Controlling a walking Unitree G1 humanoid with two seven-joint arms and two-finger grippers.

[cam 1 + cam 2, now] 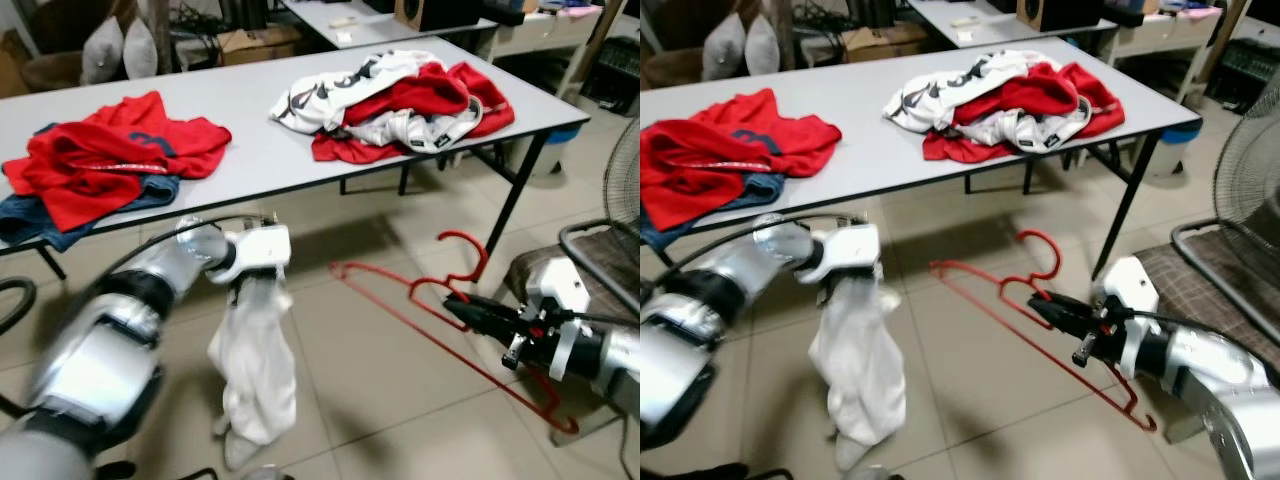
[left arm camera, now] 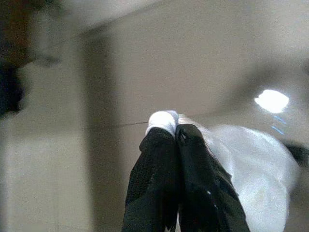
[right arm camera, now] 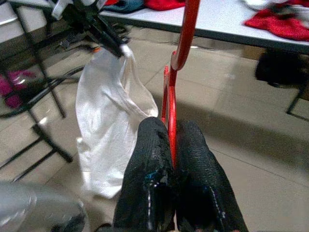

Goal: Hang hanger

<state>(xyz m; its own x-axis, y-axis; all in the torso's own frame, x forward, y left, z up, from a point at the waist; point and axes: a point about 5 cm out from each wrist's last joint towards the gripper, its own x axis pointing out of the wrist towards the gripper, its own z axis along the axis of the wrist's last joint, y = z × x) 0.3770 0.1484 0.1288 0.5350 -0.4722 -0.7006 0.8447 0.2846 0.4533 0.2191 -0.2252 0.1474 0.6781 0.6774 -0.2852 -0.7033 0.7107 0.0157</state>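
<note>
A red plastic hanger (image 1: pixel 400 300) hangs in the air in front of the grey table (image 1: pixel 250 140), its hook (image 1: pixel 470 250) curling upward. My right gripper (image 1: pixel 452 305) is shut on the hanger near the base of the hook; in the right wrist view the red bar (image 3: pixel 171 116) runs between the two black fingers (image 3: pixel 145 183). My left gripper (image 1: pixel 245 290) is shut on the top of a white garment (image 1: pixel 255 370), which droops limp toward the tiled floor. In the left wrist view the white cloth (image 2: pixel 161 121) sticks out past the closed fingertips (image 2: pixel 154 159).
Piles of red, white and blue clothes (image 1: pixel 400 105) (image 1: pixel 95 165) lie on the table. A chair with a checked cushion (image 1: pixel 600 260) and a fan (image 1: pixel 625 170) stand at the right. Table legs (image 1: pixel 515 200) rise behind the hanger. Black cables and a stand (image 3: pixel 34 111) are at the left.
</note>
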